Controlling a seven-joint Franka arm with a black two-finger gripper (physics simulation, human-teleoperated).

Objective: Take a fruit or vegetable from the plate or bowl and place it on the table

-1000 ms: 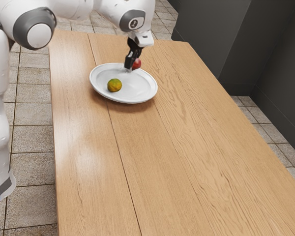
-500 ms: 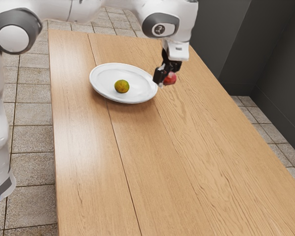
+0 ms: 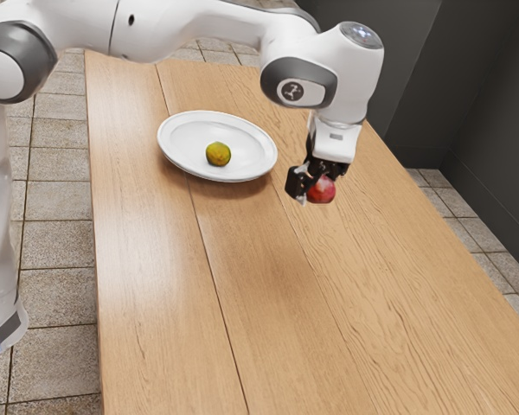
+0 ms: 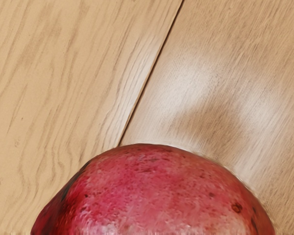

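Exterior view: pale arm [image 3: 182,30] comes in from the exterior view's upper left, reaching out across the wooden worktop [image 3: 156,303]. Hand hangs over the far half of the boards, black end effector [image 3: 317,188] pointing down, a little aslant. It is closed about a round red fruit [image 3: 323,191], gripping it between the two fingers; one dark finger lies on the fruit's plate-facing side.

Red fruit: clear of the plate, off toward the exterior view's right and slightly nearer the camera. Held up above the worktop, apart from it. Underside hangs exposed below the fingers.

White plate [image 3: 186,143]: oval from this angle, raised rim, sitting flat on the worktop. One yellow-green fruit [image 3: 218,154] on it, small and roundish, resting inside the rim. Soft shadow along the plate's near edge.

Surroundings: square stone floor tiles [image 3: 60,285] around the worktop; dark grey panels [image 3: 480,78] beyond it, toward the exterior view's right.

Wrist view: red fruit close under the hand, skin mottled pink to deep crimson, dark specks and one small brown blemish. Beyond it, wood grain and a dark seam [image 4: 152,71] between two boards, running up to the fruit's outline. Glossy patches on one board, with a dim brownish shadow [image 4: 210,117] among them.
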